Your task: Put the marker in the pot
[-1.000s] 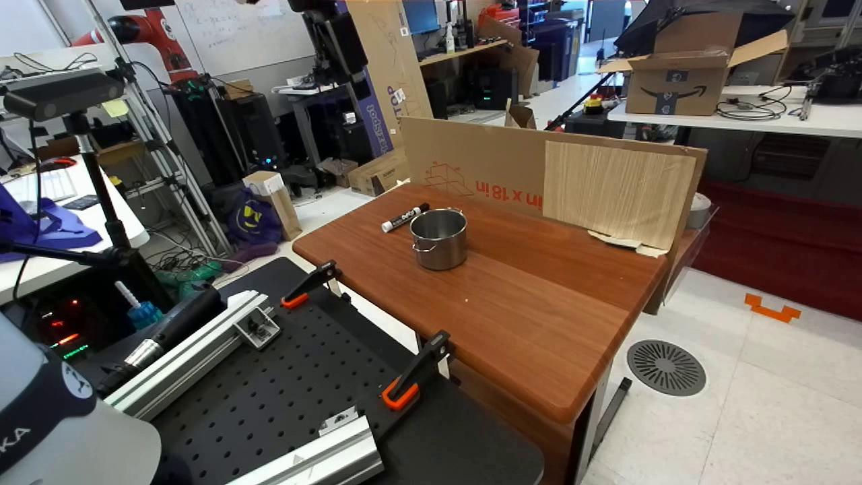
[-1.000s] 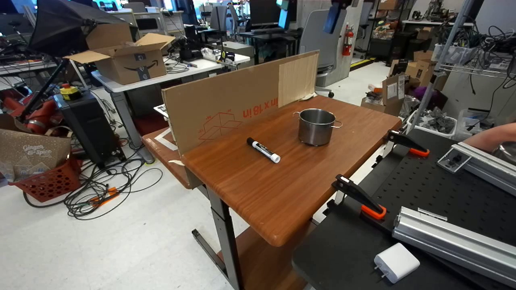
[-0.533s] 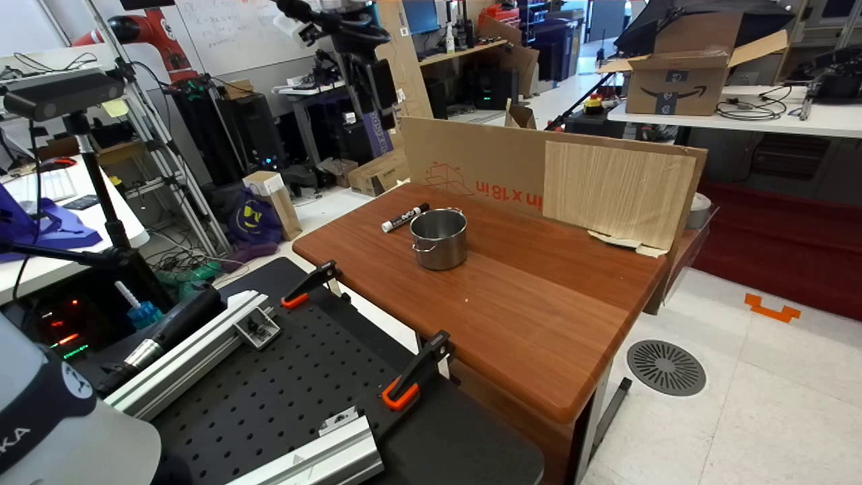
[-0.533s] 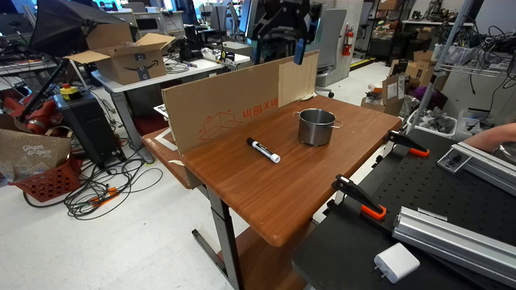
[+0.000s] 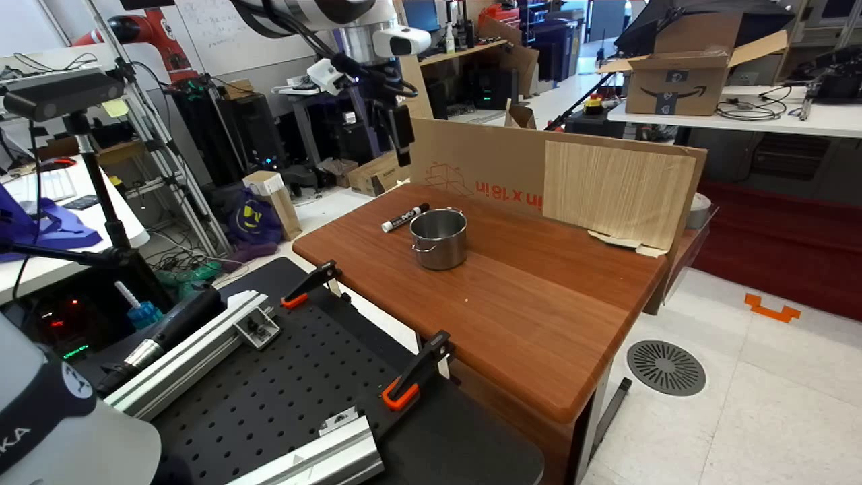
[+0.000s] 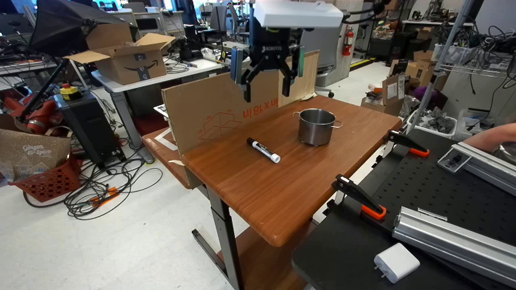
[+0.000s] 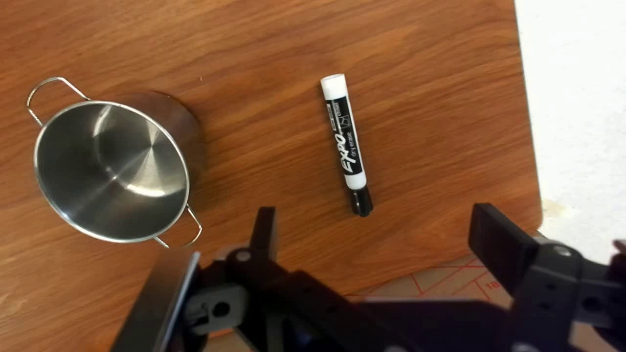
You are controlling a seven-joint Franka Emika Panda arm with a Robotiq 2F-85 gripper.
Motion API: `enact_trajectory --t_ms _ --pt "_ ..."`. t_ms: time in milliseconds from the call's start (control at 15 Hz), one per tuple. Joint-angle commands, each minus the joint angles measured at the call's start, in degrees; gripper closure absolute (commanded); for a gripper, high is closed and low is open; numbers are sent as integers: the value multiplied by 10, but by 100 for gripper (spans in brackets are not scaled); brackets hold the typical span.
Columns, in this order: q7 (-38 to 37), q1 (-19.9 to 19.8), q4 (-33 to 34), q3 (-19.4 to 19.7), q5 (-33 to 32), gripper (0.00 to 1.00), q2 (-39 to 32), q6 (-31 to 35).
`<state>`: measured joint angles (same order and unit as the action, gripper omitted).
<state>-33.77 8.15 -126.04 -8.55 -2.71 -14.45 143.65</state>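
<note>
The marker is white and black with a black cap. It lies flat on the wooden table in both exterior views and near the middle of the wrist view. The pot is shiny grey metal with two thin wire handles. It stands upright beside the marker in both exterior views and at left in the wrist view. My gripper is open and empty, its fingers wide apart near the marker's cap end in the picture. In an exterior view the gripper hangs well above the table.
A cardboard panel stands upright along the table's back edge, behind the marker and pot. Black clamps with orange pads join the black perforated board to the table at its front edge.
The arm has come further into both exterior views. My gripper has moved down and, in one of these views, left, toward the space above the marker. The marker and pot have not moved.
</note>
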Motion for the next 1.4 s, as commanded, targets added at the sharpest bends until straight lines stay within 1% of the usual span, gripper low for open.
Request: enact_trajectory --t_ms 0,267,533,1000,1200,1267,1333 --pt "-43 40 43 40 -38 0 -59 0" --pt "-77 81 84 69 -61 0 -124 -3" --pt "-100 116 122 90 -71 0 -171 -6" --pt "-104 134 171 116 -65 0 -226 -14" --pt "-105 138 187 121 -64 0 -244 -17" --pt "-105 139 190 121 -63 25 -247 -17" --pt "-107 141 194 122 -63 26 -251 -17"
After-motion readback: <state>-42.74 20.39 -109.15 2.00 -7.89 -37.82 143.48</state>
